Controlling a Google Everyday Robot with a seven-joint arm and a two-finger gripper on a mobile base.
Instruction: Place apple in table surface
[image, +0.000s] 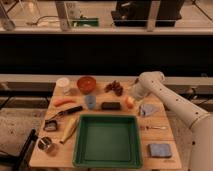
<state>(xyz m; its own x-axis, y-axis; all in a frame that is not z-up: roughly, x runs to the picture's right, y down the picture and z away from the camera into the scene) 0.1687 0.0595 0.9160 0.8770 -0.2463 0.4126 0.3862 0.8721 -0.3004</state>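
Observation:
The apple (129, 102), small and yellow-orange, is at the table surface (165, 120), right of the middle and just behind the green tray. My gripper (133, 95), at the end of the white arm (170, 97) that reaches in from the right, is right at the apple's upper right side. I cannot tell whether the apple rests on the wood or is held just above it.
Around the apple are a dark block (110, 105), a blue cup (90, 101), grapes (115, 87) and a blue cloth (147, 109). A red-orange bowl (86, 83), a white cup (63, 84) and a carrot (64, 101) are to the left. The green tray (106, 152), a fork (152, 128) and a blue sponge (159, 150) are in front.

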